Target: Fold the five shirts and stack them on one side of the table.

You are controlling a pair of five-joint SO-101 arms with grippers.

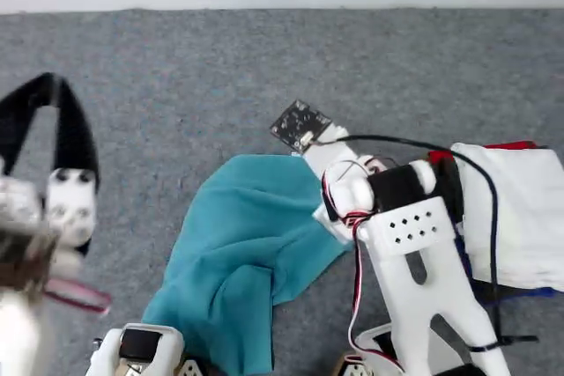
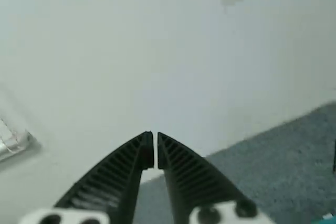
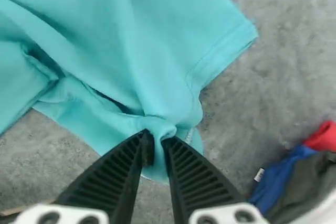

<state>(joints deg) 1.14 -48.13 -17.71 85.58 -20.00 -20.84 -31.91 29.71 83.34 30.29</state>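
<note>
Teal shirt (image 1: 242,253) crumpled mid-table, pinched by the right gripper (image 3: 156,148).
Its jaws clamp a bunched fold at the shirt's edge; the stack of folded shirts (image 1: 515,209) lies nearby on the grey table (image 1: 176,85); the left gripper (image 2: 155,140) is raised, jaws closed on nothing.
</note>
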